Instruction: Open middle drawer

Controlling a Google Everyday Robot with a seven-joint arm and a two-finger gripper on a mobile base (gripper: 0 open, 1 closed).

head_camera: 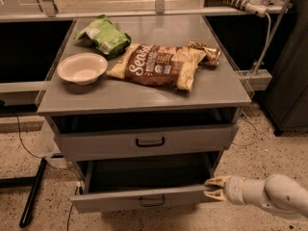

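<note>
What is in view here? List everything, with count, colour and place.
cabinet: one, grey, centre
bowl: one, white, left on the cabinet top
green bag: one, green, back left of the top, behind the bowl
chip bag: one, brown, middle of the top
small packet: one, brown and gold, at the chip bag's far right end
top drawer: one, grey with a black handle, just under the top, slightly out
middle drawer: one, grey with a black handle, below the top drawer, pulled well out
power strip: one, white, upper right
pole: one, black, on the floor, lower left
gripper: one, yellowish tips on a white arm, at the right end of the middle drawer's front
</note>
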